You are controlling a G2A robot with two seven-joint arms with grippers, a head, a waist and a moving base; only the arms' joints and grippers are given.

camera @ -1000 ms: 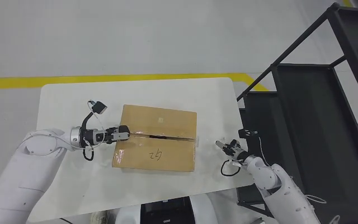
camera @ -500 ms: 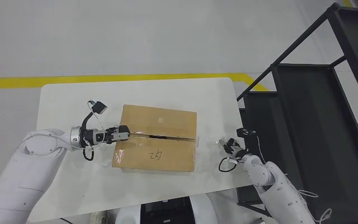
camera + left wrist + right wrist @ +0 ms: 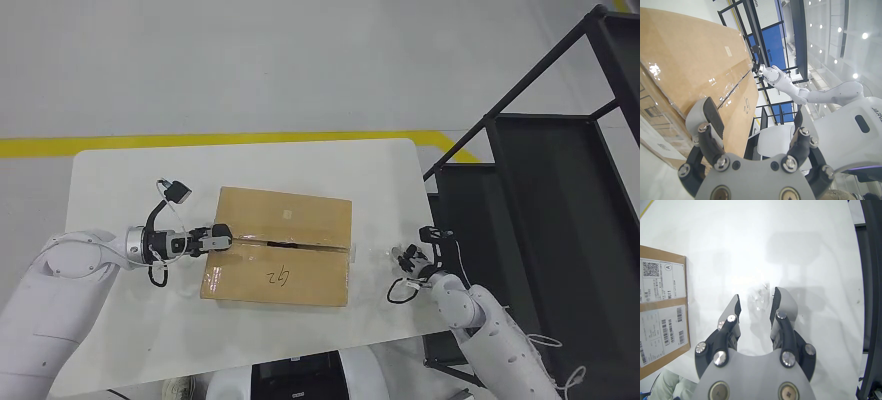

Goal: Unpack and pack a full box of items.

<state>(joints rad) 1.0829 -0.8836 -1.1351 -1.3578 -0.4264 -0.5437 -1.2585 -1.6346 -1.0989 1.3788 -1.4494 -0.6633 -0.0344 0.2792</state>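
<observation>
Box (image 3: 280, 245) sits mid-table (image 3: 130, 180), both top flaps down, a dark slit along the seam. Left gripper (image 3: 755, 113) is spread at the box's left end, one finger by the seam. Right gripper (image 3: 756, 303) is spread, straddling a crumpled clear scrap (image 3: 759, 298) on the table beside the box. Judged early: seam apparently cut, flaps unopened, nothing unpacked.

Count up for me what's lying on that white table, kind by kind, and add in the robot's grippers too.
Cardboard box: 1
Clear crumpled scrap: 1
Grippers: 2, the left gripper and the right gripper
Total: 4
</observation>
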